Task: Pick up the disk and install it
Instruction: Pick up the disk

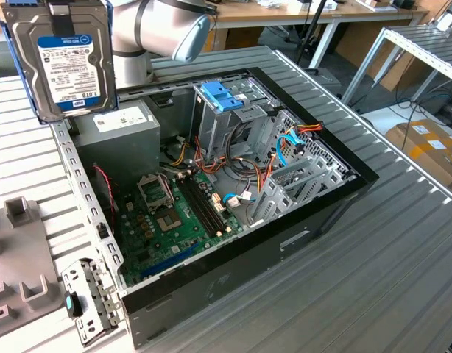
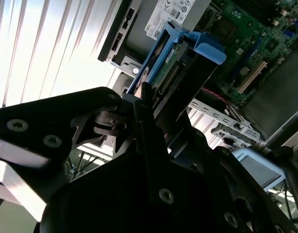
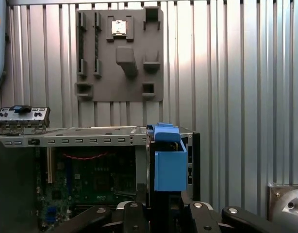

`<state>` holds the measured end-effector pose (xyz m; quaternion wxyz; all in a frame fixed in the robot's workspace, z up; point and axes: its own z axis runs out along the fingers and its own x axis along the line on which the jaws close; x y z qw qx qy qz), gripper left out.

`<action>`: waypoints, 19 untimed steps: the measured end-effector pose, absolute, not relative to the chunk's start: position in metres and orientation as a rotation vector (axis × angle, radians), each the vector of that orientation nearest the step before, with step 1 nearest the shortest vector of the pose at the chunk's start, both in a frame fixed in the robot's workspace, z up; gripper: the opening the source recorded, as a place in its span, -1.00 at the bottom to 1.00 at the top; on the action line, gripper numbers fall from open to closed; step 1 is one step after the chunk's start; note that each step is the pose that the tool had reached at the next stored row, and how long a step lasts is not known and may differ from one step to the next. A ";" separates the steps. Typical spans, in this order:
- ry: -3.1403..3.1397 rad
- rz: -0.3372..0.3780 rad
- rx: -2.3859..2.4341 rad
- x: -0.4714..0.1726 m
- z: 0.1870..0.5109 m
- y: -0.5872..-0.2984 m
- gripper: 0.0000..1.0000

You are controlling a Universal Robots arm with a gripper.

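The disk (image 1: pixel 62 62), a silver-grey drive with a white label in a blue carrier frame, hangs upright in the air above the far-left corner of the open computer case (image 1: pixel 336 195). In both wrist views the black gripper (image 3: pixel 163 208) (image 2: pixel 151 104) is shut on it. The disk's blue carrier end (image 3: pixel 169 165) (image 2: pixel 188 53) sticks out past the fingers, over the case's power supply and motherboard. The metal drive cage with its wide blue bracket (image 1: pixel 221 95) stands at the back of the case, well off to the exterior view's right of the disk.
Inside the case lie the motherboard (image 1: pixel 167 213), a grey power supply (image 1: pixel 119 129) and bundles of coloured cables (image 1: pixel 285 147). A grey fixture plate (image 3: pixel 120 53) and a loose metal port bracket (image 1: pixel 90 294) lie on the slatted table beside the case. The arm's grey elbow (image 1: pixel 167 26) is behind.
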<state>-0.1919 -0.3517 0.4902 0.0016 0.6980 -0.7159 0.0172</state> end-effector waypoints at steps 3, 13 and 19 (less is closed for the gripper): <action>-2.247 0.054 2.191 -0.181 0.490 -0.352 -0.31; -2.247 0.054 2.191 -0.145 0.490 -0.352 -0.31; -2.247 0.054 2.191 -0.118 0.490 -0.352 -0.31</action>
